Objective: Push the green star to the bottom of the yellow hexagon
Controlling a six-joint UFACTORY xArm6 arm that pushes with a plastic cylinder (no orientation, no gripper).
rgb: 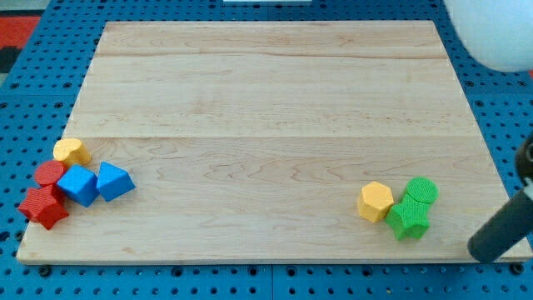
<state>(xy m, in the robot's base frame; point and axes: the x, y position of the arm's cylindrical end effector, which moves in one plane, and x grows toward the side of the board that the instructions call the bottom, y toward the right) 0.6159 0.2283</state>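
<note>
- Rod end: you see my tip (476, 250) at the board's bottom-right corner, just right of the green star (408, 219); it is a bare rod, touching no block.
- Two green blocks: star and green cylinder (422, 191), touching.
- Two yellow: yellow hexagon (376, 201), beside the star's upper left; yellow heart (71, 151), far left.
- Two blue blocks (79, 184) (114, 181).
- Two red blocks (43, 207) (48, 173).
</note>
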